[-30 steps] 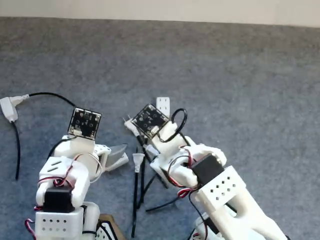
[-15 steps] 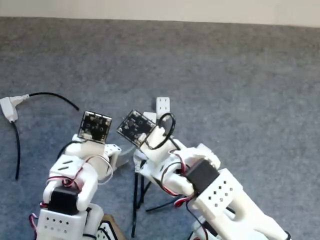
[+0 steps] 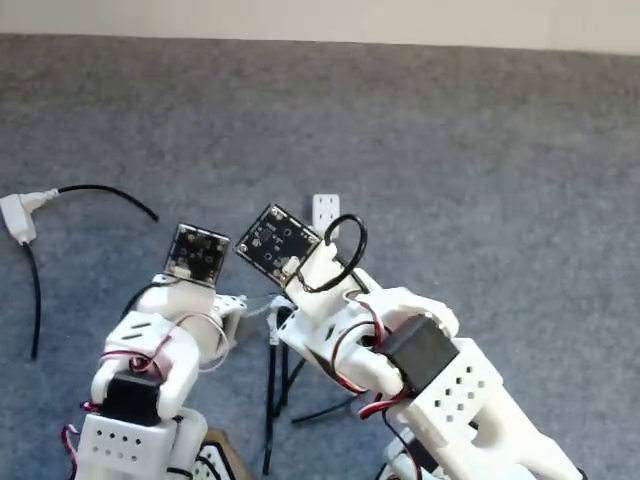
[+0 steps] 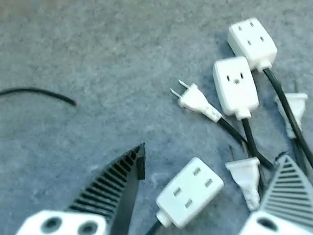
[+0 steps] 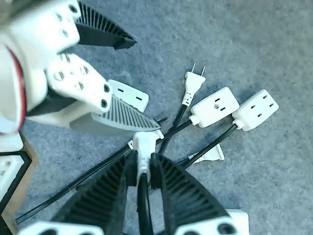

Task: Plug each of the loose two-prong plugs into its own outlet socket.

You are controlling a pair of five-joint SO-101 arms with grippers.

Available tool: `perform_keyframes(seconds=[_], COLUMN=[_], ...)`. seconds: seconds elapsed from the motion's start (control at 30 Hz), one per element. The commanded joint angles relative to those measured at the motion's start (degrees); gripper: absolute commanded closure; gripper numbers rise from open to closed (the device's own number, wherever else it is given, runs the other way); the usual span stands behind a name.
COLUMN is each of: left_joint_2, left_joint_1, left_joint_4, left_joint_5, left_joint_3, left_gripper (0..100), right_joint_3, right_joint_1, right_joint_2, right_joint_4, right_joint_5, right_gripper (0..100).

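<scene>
1. Surface (image 3: 480, 150): grey, short-pile, felt-like weave
2. Far left: small white adapter (image 3: 15, 217) flat on the pile, with a thin black cable (image 3: 100, 187) arcing off it, well apart from both arms
3. Left gripper (image 4: 213, 152): jaws spread wide, gripping nothing. One finger is a black ribbed wedge, the other grey and ribbed. Between them on the pile lies a white cube socket (image 4: 190, 196), round-cornered, slotted face up, black cord leaving one end
4. Past its fingertips: loose plug (image 4: 193, 98), white moulded body, two bare metal prongs, lying flat. Just beside it is the grounded socket (image 4: 235, 85), an oblong white block, with the squarer end socket (image 4: 252, 43) next along. Each trails a black cord
5. Right gripper (image 5: 143, 159): jaws pinched tight on the gripped plug (image 5: 144, 143), white and flat-bodied, its black cord running back between the black ribbed fingers. Prong end hidden. This plug sits just beside the left gripper's grey finger, over crossing cords (image 5: 171, 132)
6. Right of that tangle: spare plug (image 5: 208, 154), white, lying on its side on the pile
</scene>
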Motion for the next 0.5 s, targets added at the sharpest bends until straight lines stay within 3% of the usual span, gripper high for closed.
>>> perform_keyframes(seconds=[0.0,0.17,0.3,0.47], left_joint_2=[-0.04,9.27,29.93,56.75], left_joint_1=[-8.66,-14.29,-19.03,-30.55], left_joint_4=[-0.53,3.52,7.21,12.04], left_joint_5=[-0.18,-0.18,-0.09,-0.18], left_joint_3=[-6.64,-18.86,-34.07,-55.16], left_gripper=[61,61,61,61], right_joint_3=[0.13,-0.57,-7.87,-22.64], right_joint_1=[2.68,3.65,3.65,3.03], right_joint_2=[0.04,3.21,15.78,32.22], right_joint_4=[0.04,0.22,0.40,6.02], right_joint_5=[1.67,1.85,-0.18,-6.33], right_gripper=[99.4,99.4,99.4,99.4])
